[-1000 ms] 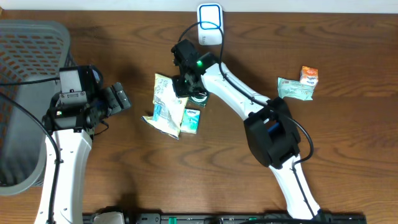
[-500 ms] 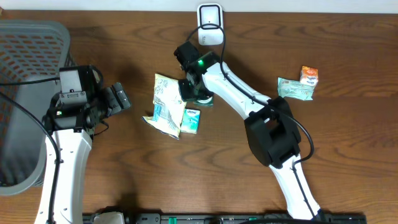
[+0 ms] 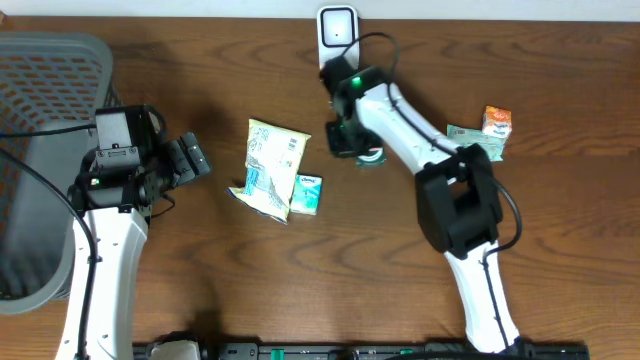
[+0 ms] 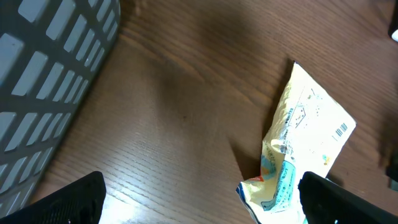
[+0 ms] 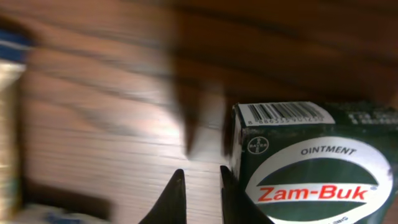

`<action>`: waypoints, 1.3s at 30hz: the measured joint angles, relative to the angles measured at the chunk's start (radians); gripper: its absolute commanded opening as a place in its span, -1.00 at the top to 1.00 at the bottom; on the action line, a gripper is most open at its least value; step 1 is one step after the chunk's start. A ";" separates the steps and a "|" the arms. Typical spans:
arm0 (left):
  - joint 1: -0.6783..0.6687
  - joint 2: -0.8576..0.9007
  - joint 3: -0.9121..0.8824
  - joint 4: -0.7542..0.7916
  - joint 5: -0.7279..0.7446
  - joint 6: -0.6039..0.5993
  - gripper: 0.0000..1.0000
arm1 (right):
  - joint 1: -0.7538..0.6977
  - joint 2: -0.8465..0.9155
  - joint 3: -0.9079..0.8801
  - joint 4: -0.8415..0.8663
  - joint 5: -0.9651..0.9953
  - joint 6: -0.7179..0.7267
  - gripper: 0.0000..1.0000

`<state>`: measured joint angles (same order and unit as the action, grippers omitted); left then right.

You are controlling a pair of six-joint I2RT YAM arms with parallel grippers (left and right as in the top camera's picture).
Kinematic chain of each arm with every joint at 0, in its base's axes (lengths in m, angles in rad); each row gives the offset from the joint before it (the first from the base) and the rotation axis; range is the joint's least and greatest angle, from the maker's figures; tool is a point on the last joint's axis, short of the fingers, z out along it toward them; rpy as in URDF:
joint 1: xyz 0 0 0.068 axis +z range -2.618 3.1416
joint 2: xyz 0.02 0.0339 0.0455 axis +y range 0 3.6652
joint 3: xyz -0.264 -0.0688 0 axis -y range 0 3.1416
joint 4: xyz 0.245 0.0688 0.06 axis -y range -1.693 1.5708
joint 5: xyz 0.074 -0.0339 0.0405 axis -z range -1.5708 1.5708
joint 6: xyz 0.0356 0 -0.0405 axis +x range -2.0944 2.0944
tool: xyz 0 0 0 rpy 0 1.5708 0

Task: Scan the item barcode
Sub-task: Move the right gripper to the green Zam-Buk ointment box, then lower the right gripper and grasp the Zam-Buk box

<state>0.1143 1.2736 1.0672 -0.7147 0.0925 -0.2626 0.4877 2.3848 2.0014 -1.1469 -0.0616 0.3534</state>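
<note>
A dark green Zam-Buk ointment box [image 5: 311,162] lies on the table with its barcode [image 5: 286,112] on the far face. My right gripper [image 5: 200,199] stands just left of the box, its right finger against the box's side. The jaws are a narrow gap apart with only bare wood between them. From overhead the box [image 3: 372,156] and right gripper [image 3: 345,140] sit below the white scanner [image 3: 338,40]. My left gripper [image 3: 195,157] is wide open over the table, left of the yellow snack bag [image 4: 305,137], and holds nothing.
A grey basket [image 3: 40,120] fills the left side. The snack bag [image 3: 272,165] and a small tissue pack [image 3: 309,192] lie mid-table. A green packet [image 3: 472,143] and an orange carton [image 3: 497,122] sit at the right.
My right gripper has swung right, away from the snack bag, and the green box has moved with it to below the scanner. The left arm has not moved.
</note>
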 measured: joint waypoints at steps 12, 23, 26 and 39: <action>0.000 0.000 0.000 0.000 0.000 0.000 -0.95 | -0.060 -0.157 0.000 -0.060 0.034 -0.092 0.35; 0.000 0.000 0.000 0.000 0.000 0.000 -0.95 | -0.060 -0.179 -0.049 -0.080 0.155 -0.069 -0.53; 0.000 0.000 0.000 0.000 0.000 0.000 -0.95 | -0.065 -0.179 -0.108 -0.046 0.139 -0.068 -0.60; 0.000 0.000 0.000 0.000 0.000 0.000 -0.96 | -0.130 -0.177 -0.302 0.180 0.076 -0.114 -0.53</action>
<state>0.1143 1.2736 1.0672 -0.7147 0.0925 -0.2626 0.3576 2.2078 1.6997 -0.9668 0.0147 0.2390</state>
